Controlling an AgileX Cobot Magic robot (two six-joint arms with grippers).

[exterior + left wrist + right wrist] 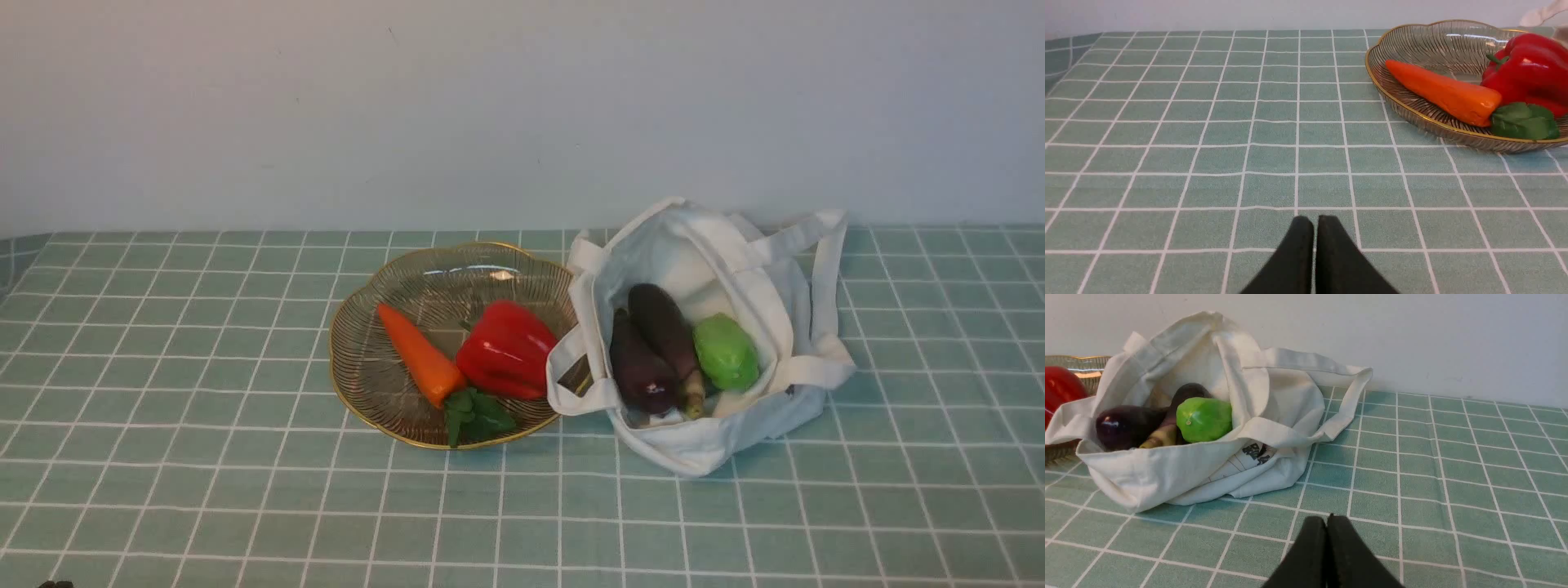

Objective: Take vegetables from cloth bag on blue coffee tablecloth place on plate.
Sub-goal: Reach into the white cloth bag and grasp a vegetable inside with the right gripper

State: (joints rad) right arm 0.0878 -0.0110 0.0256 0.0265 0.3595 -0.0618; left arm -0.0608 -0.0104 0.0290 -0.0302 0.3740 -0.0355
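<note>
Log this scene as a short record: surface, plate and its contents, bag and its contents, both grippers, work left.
surface: pale teal-green gridded tablecloth
plate: round clear ribbed glass dish with gold rim, on the robot's left of the bag
on plate: orange carrot, glossy red bell pepper
bag: soft white fabric tote, mouth open
in bag: two long dark purple eggplants, light green pepper
left gripper: shut, empty, near plate
right gripper: shut, empty, near bag
work left: three vegetables to move

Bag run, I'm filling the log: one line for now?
bag: eggplants, green pepper; plate: carrot, red pepper; left gripper: shut; right gripper: shut
</note>
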